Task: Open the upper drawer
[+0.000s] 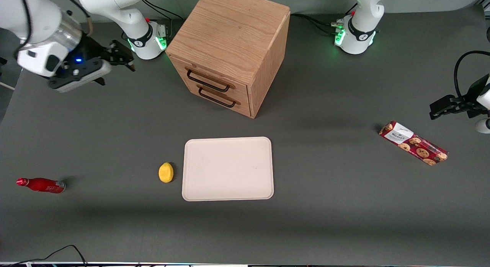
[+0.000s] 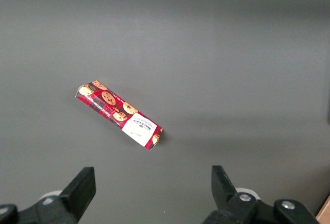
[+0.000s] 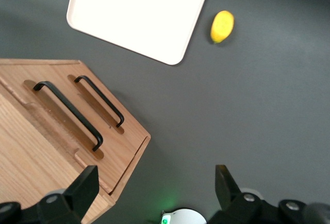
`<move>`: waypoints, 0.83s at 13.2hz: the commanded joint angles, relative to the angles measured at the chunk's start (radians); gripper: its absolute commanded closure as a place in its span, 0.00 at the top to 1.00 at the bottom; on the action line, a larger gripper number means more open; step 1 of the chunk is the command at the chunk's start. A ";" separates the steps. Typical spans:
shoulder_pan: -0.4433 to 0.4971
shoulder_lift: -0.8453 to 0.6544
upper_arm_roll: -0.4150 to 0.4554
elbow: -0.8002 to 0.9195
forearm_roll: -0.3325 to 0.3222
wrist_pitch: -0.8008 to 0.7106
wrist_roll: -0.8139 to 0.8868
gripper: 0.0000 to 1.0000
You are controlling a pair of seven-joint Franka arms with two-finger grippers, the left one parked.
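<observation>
The wooden cabinet [image 1: 229, 37] stands at the middle of the table, farther from the front camera than the tray. Its upper drawer [image 1: 214, 76] is shut flush, with a thin black bar handle [image 1: 208, 80]; the lower drawer [image 1: 224, 102] below it is shut too. My right gripper [image 1: 124, 57] hangs open above the table beside the cabinet, toward the working arm's end, clear of both handles. In the right wrist view, the upper drawer [image 3: 49, 121] and its handle [image 3: 67, 115] lie ahead of the open gripper [image 3: 154, 183], which holds nothing.
A cream tray [image 1: 228, 168] lies in front of the cabinet, with a lemon [image 1: 165, 172] beside it. A red bottle [image 1: 41, 184] lies toward the working arm's end. A cookie packet [image 1: 413, 143] lies toward the parked arm's end. The arm's base [image 1: 147, 39] stands beside the cabinet.
</observation>
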 commanded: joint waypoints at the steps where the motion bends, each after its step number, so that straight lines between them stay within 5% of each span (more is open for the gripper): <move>1: 0.030 0.023 -0.011 0.015 0.020 -0.022 0.001 1.00; 5: 0.061 0.045 0.014 -0.008 0.078 -0.017 -0.001 1.00; 11: 0.139 0.149 0.050 -0.008 0.081 0.055 -0.053 1.00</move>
